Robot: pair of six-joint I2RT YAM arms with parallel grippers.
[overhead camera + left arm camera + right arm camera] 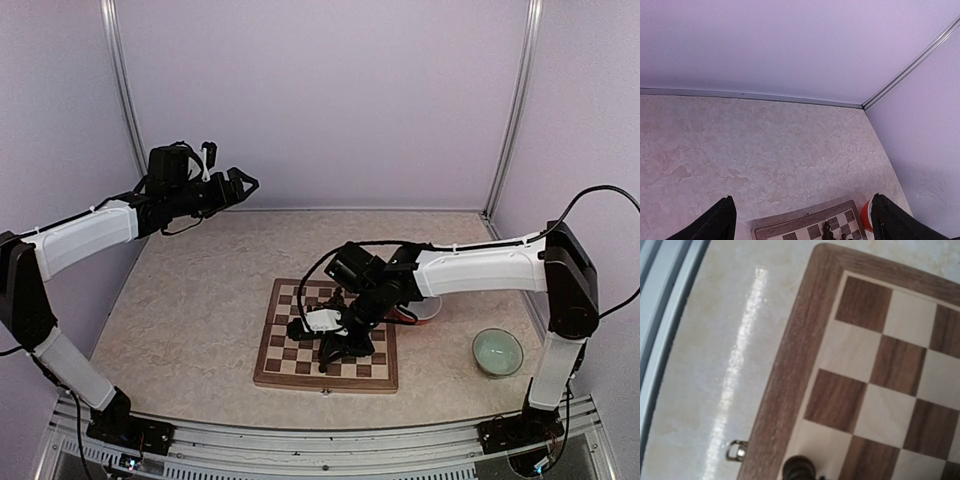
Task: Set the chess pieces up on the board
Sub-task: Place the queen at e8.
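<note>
Marbled beige desk [190, 310], lilac walls. Square checkered wooden board [285, 362] lower centre; tiny dark chess piece [799, 469] on its edge square. Right end effector [340, 350] low over board, closure cannot tell. Left end effector [245, 186] raised upper left, fingers apart, empty. Risk: low wrist toppling neighbouring pieces, shoving board.

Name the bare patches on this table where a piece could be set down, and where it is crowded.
Free: the tabletop left of the board, and the strip between the board's far edge and the back wall. Crowded: the board's middle, under the right tool, with the red-rimmed bowl close by on its right.
</note>
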